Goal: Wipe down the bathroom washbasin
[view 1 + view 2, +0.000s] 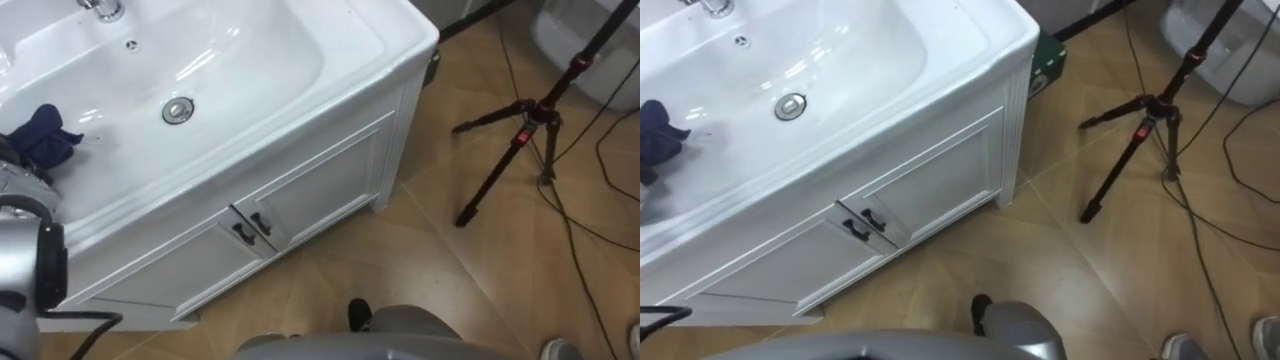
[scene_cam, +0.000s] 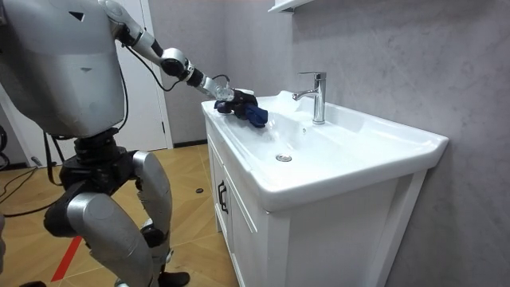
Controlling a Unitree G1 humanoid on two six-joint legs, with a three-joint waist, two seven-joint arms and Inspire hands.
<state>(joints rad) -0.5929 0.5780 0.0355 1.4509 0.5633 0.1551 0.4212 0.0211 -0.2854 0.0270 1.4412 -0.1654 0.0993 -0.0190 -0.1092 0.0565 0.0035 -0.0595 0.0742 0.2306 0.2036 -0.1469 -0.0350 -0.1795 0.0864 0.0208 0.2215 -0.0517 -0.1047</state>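
- Cloth [image 1: 42, 136], dark blue and crumpled, lies at the left end of the basin [image 1: 260, 60], well apart from the drain [image 1: 177, 110].
- Left hand [image 2: 225, 92] touches its edge; I cannot tell whether the fingers pinch it.
- Judged soft, light and floppy: best bunched under the palm, as the glossy basin likely lets it slide.

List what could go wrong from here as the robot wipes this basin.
The left robot hand touches the blue cloth at one end of the basin with the arm stretched out, so the area around the drain may go unwiped. A wide sweep along the back could knock the faucet. If the robot steps sideways, the tripod on the floor nearby could catch its feet.
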